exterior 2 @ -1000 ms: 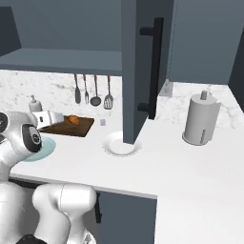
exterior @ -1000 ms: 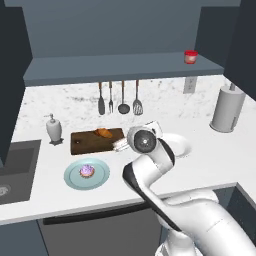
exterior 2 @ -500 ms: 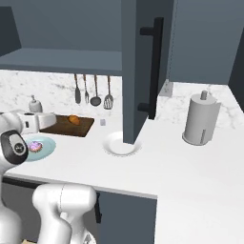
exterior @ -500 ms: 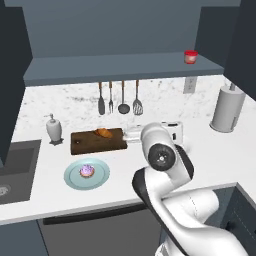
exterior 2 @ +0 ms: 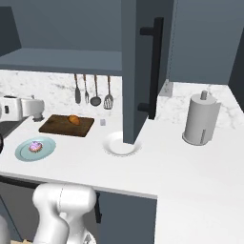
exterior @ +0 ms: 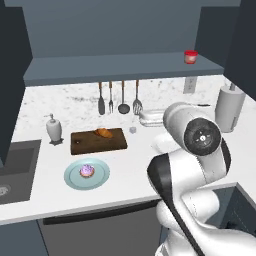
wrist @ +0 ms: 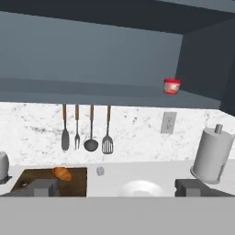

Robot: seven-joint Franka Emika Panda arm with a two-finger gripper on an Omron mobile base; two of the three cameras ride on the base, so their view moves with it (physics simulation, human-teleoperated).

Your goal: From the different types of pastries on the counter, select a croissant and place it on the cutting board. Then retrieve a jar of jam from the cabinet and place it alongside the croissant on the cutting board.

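The orange-brown croissant (exterior: 103,132) (wrist: 61,173) lies on the dark cutting board (exterior: 95,142) (exterior 2: 59,127), toward its far side. A pink-frosted pastry (exterior: 87,170) sits on a light blue plate (exterior: 71,176) on the counter (exterior: 130,175). On the right end of the cabinet shelf (exterior: 125,67) stands the red jar of jam (exterior: 190,56) (wrist: 172,86). My gripper (wrist: 117,189) is open and empty, held over the counter right of the board and facing the back wall. The jar stands well above it, to the right.
Several utensils (exterior: 119,97) hang on the back wall. A soap dispenser (exterior: 54,129) stands left of the board, with a sink (exterior: 12,165) beyond it. A white plate (exterior 2: 121,143) and a paper towel roll (exterior 2: 200,119) are to the right. An open cabinet door (exterior 2: 136,71) hangs above the plate.
My arm has pulled away from the board's right end and swung right and upward. The croissant stays on the board.
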